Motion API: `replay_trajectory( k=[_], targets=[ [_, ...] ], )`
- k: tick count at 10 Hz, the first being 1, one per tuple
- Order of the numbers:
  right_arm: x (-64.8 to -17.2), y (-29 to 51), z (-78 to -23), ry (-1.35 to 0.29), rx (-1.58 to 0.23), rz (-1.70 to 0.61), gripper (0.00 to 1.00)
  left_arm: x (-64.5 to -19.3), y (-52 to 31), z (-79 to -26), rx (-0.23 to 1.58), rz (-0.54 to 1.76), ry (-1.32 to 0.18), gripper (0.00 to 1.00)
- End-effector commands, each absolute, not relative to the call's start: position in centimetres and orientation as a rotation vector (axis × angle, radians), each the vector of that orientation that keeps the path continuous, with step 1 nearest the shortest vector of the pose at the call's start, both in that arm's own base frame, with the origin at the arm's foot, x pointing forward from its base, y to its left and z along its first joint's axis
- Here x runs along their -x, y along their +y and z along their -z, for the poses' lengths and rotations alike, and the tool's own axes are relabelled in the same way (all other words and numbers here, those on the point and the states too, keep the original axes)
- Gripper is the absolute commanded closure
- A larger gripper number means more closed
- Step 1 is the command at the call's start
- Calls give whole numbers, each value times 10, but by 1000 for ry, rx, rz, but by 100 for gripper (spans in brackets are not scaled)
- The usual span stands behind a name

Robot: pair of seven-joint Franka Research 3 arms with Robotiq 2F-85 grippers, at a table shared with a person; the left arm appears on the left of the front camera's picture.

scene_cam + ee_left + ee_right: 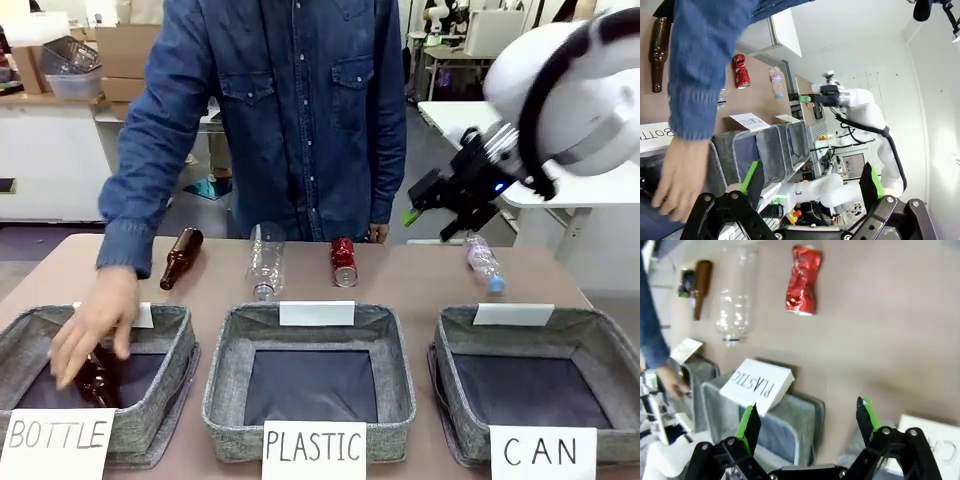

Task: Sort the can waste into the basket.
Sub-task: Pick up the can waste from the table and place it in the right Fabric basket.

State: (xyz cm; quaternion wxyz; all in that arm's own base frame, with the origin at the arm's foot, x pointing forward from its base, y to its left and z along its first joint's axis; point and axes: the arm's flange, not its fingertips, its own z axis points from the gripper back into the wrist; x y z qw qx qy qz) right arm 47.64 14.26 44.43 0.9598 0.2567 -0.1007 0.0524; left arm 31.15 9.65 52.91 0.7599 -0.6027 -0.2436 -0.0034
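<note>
A dented red can (344, 262) lies on the brown table beyond the middle basket; it also shows in the left wrist view (741, 71) and the right wrist view (803, 280). The grey basket with the "CAN" card (540, 385) stands at the front right and holds nothing. My right gripper (440, 205) hangs open in the air above the table's far right, right of the red can and apart from it. Its green-padded fingers (750, 422) stand wide with nothing between them. My left gripper (812, 185) is open and holds nothing, high off to the left.
A person's hand (90, 335) reaches into the "BOTTLE" basket (160, 400) on a brown bottle. The "PLASTIC" basket (225, 385) stands in the middle. A brown bottle (181, 258), a clear plastic bottle (265, 260) and a small plastic bottle (484, 264) lie along the far side.
</note>
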Motion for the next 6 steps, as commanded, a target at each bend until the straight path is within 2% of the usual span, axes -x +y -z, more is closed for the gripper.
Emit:
replay_trajectory(
  k=[1,2,3,5,6],
  targets=[
    [-501,187,-417,-213,-505,-65,0,-312,96,-531,1330,25,-558,0],
    [-504,200,-404,-280,-551,5,0,-312,96,-531,1330,25,-558,0],
    [-491,171,-416,-187,-512,-100,0,-312,96,-531,1330,25,-558,0],
    [-491,171,-416,-187,-512,-100,0,-312,96,-531,1330,25,-558,0],
    [-498,191,-399,-197,-516,-71,0,-312,96,-531,1330,25,-558,0]
  ],
)
